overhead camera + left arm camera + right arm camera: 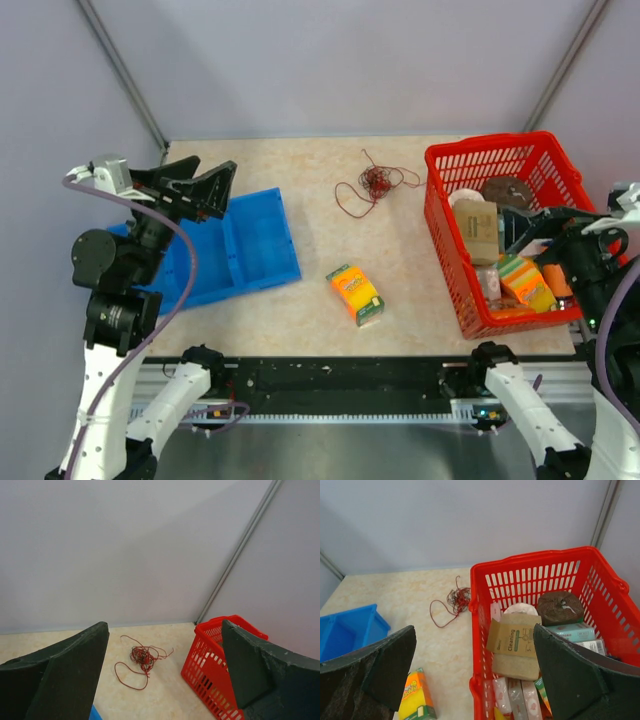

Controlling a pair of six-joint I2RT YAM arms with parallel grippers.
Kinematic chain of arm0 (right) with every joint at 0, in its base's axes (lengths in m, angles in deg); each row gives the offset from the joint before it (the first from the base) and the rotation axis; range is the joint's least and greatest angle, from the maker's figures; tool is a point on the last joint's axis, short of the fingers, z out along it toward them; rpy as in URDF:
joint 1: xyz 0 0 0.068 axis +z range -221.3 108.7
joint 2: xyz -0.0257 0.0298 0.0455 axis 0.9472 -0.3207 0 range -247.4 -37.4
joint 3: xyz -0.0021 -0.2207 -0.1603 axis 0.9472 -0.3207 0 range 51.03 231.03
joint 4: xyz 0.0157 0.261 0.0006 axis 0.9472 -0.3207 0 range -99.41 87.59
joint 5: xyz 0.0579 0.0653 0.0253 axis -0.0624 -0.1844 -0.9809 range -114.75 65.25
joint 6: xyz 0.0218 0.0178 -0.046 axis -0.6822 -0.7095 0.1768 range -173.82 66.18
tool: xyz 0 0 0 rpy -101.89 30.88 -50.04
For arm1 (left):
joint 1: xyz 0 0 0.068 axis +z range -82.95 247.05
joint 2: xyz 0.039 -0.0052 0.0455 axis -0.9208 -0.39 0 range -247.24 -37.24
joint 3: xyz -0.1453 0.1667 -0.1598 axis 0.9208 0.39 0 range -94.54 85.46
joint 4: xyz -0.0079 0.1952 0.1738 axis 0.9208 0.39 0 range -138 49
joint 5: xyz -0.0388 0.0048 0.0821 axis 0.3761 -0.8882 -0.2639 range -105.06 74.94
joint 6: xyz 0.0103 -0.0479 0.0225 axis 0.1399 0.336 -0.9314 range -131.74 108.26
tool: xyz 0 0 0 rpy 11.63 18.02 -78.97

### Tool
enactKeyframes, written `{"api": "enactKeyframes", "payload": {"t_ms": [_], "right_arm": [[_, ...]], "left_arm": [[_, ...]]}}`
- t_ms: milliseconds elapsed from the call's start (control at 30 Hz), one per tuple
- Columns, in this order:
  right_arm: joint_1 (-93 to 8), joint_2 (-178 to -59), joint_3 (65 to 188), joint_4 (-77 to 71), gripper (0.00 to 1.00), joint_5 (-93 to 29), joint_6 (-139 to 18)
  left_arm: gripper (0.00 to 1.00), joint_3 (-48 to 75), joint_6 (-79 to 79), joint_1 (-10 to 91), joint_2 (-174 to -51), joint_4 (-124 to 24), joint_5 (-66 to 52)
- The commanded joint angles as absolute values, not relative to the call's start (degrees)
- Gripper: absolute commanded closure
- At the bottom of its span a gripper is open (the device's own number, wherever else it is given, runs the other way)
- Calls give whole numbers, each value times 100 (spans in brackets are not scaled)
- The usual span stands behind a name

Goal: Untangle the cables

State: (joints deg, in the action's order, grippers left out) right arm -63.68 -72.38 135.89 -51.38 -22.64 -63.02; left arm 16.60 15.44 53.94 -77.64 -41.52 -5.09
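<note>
While both are hanging with jaws spread wide, gripping nothing, the right gripper (474, 630) is hovering over the red basket (478, 146) and the left gripper (210, 177) well to its left. The cables (377, 182) are lying clumped on the table (300, 320) near the basket's far left corner.

The cables (377, 182) look like thin, smooth wire. The basket (490, 143) is glossy red plastic; the table (300, 170) is matt, stone-patterned.
</note>
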Motion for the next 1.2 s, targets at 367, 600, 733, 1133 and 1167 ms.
{"api": "enactKeyframes", "payload": {"t_ms": [367, 600, 733, 1133, 1167], "right_arm": [[-3550, -9556, 14437, -4505, 1, -1688, -6561], [-1743, -11332, 14937, -4144, 1, -165, -6454], [-1733, -11133, 14378, -3837, 1, 56, -7069], [-1751, -7266, 11651, -4080, 6, 1542, -8089], [-1742, -7090, 11642, -4247, 6, 1551, -8142]], "left_arm": [[4, 2806, 839, 5422, -7899, -4141, -847], [6, 3008, 724, 5430, -7828, -4052, -979], [13, 2921, 935, 5422, -8424, -3939, -341], [28, 1639, 1304, 3445, -12044, -3771, -2014], [29, 1403, 1261, 3357, -12439, -3824, -2312]]}}
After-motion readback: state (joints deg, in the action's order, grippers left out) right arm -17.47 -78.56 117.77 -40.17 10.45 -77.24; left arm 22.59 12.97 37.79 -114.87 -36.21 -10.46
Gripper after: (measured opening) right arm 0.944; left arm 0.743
